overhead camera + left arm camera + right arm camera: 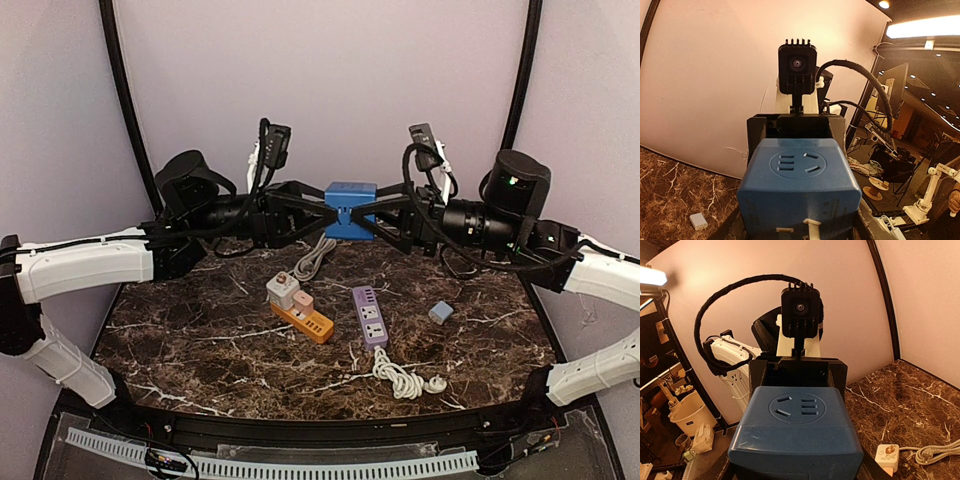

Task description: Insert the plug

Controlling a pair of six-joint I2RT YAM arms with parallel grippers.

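Observation:
The plug is a blue cube adapter (350, 208) held in the air at the back middle of the table, between both arms. My left gripper (328, 212) is shut on its left side and my right gripper (372, 215) is closed against its right side. In the left wrist view the cube (800, 190) fills the space between the fingers, with a round socket face on top and metal prongs (815, 227) on its near face. In the right wrist view the same cube (797, 425) sits between the fingers, socket face up. The fingertips are hidden by it.
On the marble table (200, 340) lie an orange power strip (310, 322) with a white adapter (283, 290) and a pink one, a purple power strip (370, 315) with a coiled white cord (405, 380), a small grey-blue block (440, 312) and a grey cable (315, 258).

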